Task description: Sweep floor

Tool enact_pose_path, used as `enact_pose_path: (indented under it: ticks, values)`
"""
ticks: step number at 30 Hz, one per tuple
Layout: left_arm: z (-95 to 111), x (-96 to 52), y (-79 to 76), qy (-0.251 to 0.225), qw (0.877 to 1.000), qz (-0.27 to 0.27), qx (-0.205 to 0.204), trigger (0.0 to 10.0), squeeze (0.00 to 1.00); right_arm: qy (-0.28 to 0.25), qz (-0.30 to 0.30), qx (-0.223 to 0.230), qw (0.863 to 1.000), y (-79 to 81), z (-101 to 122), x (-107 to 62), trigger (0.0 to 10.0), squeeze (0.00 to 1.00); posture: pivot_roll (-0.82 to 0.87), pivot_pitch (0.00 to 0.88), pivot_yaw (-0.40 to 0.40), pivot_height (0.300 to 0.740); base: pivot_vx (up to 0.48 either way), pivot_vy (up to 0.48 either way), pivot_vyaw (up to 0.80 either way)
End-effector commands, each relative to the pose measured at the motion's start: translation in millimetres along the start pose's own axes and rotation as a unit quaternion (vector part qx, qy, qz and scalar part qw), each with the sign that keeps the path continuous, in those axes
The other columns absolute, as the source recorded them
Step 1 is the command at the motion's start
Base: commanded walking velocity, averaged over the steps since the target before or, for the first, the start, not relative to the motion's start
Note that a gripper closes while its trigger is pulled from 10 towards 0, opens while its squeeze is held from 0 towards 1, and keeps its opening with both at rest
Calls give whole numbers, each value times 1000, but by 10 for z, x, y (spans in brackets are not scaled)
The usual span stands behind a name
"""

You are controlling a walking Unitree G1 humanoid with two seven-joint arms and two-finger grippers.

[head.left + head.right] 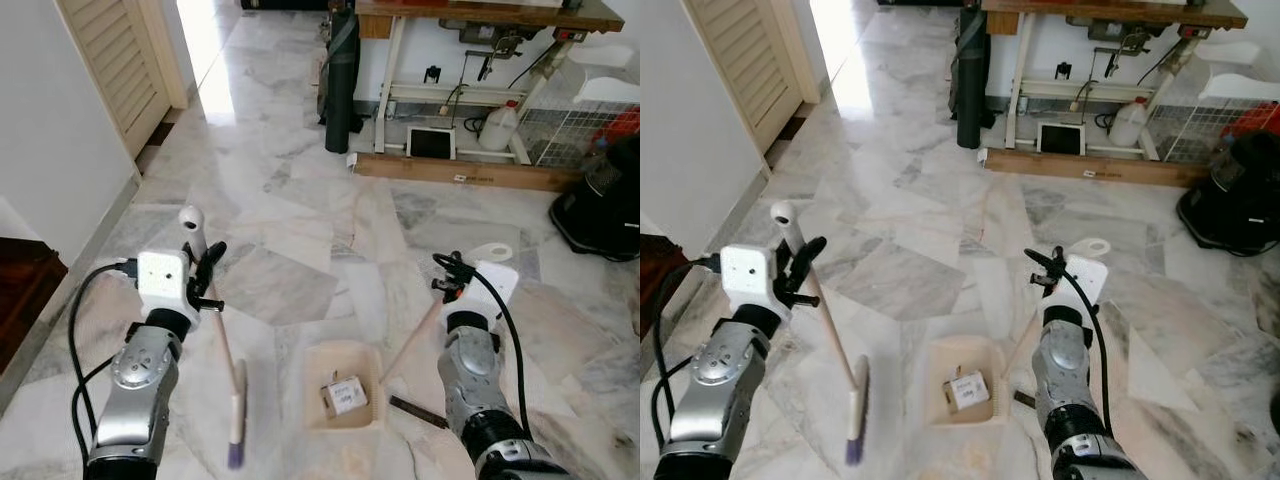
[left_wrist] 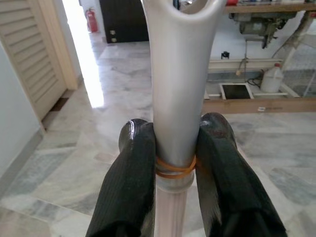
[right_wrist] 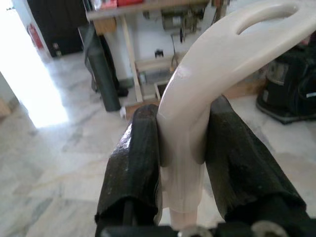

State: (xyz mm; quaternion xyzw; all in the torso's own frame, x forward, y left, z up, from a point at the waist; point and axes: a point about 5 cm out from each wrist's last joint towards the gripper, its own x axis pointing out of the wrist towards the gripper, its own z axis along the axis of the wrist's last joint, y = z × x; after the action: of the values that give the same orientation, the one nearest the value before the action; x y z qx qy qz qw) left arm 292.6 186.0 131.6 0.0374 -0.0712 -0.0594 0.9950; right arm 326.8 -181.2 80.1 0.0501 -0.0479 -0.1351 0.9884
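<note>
A robot stood on a marble floor (image 1: 300, 200), looking down at its two silver arms. The left gripper (image 1: 208, 268) was clamped on the upper handle of a broom (image 1: 228, 375), its fingers (image 2: 131, 173) pressed against either side of the silver grip just above an orange rubber band. The broom slanted down and to the right from that gripper, its purple bristles resting on the floor just left of a dustpan (image 1: 343, 400).

The right gripper (image 1: 448, 275) was closed on the looped top of the dustpan's long cream handle, with fingers (image 3: 136, 158) on both sides of it. The handle ran down and to the left to the cream pan, which sat flat on the floor between the two arms. A small crumpled carton (image 1: 345, 395) lay inside the pan, so some litter looked already gathered. A dark flat scrap (image 1: 418, 411) lay on the floor just right of the pan, not yet swept in; judging by this, sweeping was partly done.

Farther off, a bench (image 1: 480, 15) stood by the wall, with a white jug (image 1: 497, 128) beneath it.
</note>
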Motion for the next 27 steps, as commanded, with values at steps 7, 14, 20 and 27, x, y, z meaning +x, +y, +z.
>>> enact_pose_path:
  ticks: [7,14,20,27]
  values:
    - [35,60,-61,-38,999,-4,24,10000,0,-54,0,7,999,-77,176,-7,10000,0,26,0,-38,740,0,0,0]
    - [5,53,-104,-39,999,0,14,10000,0,-62,5,9,998,-75,203,-41,10000,0,30,0,-42,740,0,0,731]
    - [-20,40,-112,-39,999,0,16,10000,0,-64,8,12,998,-60,218,-73,10000,0,33,0,-42,740,0,0,783]
    - [-45,50,-136,-43,999,-1,16,10000,0,-63,11,10,998,-75,234,-89,10000,0,33,0,-49,740,0,0,794]
